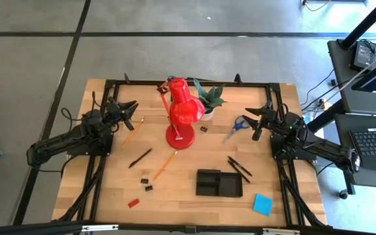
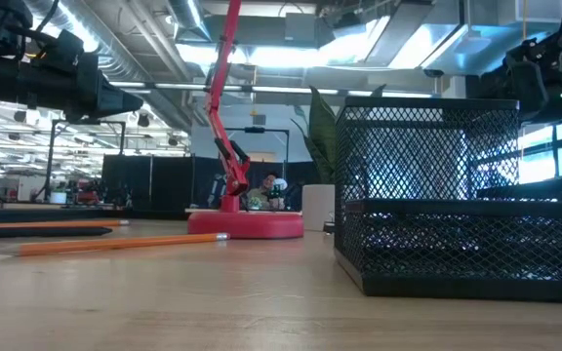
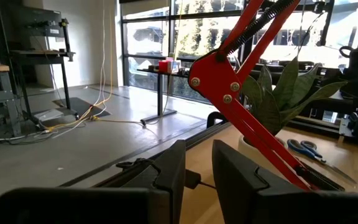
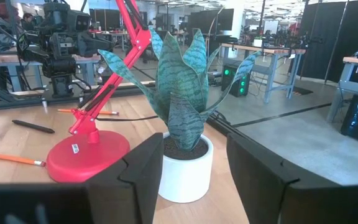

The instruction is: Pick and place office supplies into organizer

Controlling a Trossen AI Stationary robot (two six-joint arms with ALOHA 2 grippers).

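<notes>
Loose office supplies lie flat on the wooden table: blue-handled scissors (image 1: 239, 125), two orange pencils (image 1: 133, 132) (image 1: 166, 164), a black pen (image 1: 140, 158), two more black pens (image 1: 239, 168), small black clips (image 1: 147, 183), a red block (image 1: 133, 203) and a blue note pad (image 1: 262, 204). The black mesh organizer (image 1: 219, 183) stands near the front edge, right of centre. My left gripper (image 1: 128, 108) hovers level at the far left, open a little, holding nothing. At the far right my right gripper (image 1: 256, 117) hovers level near the scissors, open wider and also holding nothing.
A red desk lamp (image 1: 181, 111) stands at the far centre between both arms, its base (image 1: 179, 137) on the wood. A green plant in a white pot (image 1: 209, 98) stands beside it. A black frame (image 1: 194, 83) runs around the table's edges.
</notes>
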